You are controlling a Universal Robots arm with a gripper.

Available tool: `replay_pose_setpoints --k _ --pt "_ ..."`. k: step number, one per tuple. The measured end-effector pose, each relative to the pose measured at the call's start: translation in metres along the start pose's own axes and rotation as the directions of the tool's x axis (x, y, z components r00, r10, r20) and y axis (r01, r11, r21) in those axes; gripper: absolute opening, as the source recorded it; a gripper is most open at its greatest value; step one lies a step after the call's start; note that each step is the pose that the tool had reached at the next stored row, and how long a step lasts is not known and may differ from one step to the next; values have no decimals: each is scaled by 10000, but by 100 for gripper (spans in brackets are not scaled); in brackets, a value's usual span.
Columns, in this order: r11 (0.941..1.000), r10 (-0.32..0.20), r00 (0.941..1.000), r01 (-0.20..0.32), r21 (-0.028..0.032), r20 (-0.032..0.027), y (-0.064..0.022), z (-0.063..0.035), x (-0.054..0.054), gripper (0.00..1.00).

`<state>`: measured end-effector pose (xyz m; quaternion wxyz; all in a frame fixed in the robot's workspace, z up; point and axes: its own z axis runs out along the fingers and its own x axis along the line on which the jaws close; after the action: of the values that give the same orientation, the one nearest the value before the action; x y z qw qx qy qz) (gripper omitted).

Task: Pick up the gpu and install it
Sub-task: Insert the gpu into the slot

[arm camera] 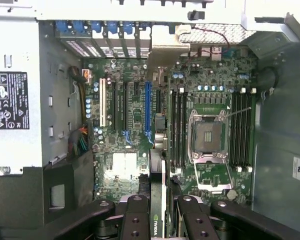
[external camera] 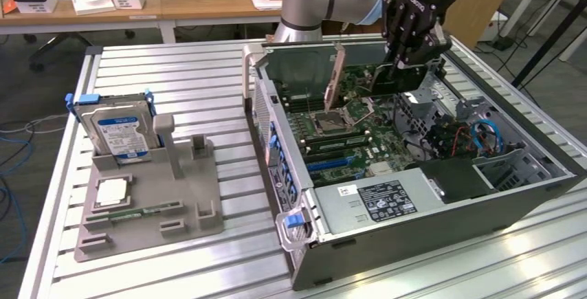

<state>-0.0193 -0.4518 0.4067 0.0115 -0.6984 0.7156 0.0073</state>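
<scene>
The tool (external camera: pixel 403 72) hangs over the open computer case (external camera: pixel 513 196), its fingers closed narrow on the top edge of the gpu (arm camera: pixel 158 200); the wrist view looks down between the black fingers (arm camera: pixel 138 220) and catches the card edge-on, a thin green strip running from the tool down toward the motherboard (arm camera: pixel 135 125); the card is thus held directly beneath the tool, upright, above the row of expansion slots, with the long blue slot (arm camera: pixel 148 112) just beyond its tip; whether its lower edge is already touching a slot I cannot tell.

Beside the tool stands the open processor socket (arm camera: pixel 209 135), flanked by the memory slots; the power supply (external camera: pixel 385 203) sits well apart from the tool at the case's near side; outside the case, well away from the tool, a grey holder (external camera: pixel 147 203) on the slatted surface (external camera: pixel 183 79) carries a hard drive (external camera: pixel 117 130) standing upright.

By my judgement the card is light and stiff but fragile; it should be held by the bare board edge, as it is, clear of chips and the contact strip; a tilted grip would likely jam it against the slot, so it wants to stay square and go down with even, modest force.
</scene>
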Motion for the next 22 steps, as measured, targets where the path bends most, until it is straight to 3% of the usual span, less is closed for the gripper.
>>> replay_pose_setpoints --k 4,22 --pt "9997 234 9997 -234 6 -1 0 1 0 26" --pt "9997 236 9997 -236 7 -1 1 55 8 26"
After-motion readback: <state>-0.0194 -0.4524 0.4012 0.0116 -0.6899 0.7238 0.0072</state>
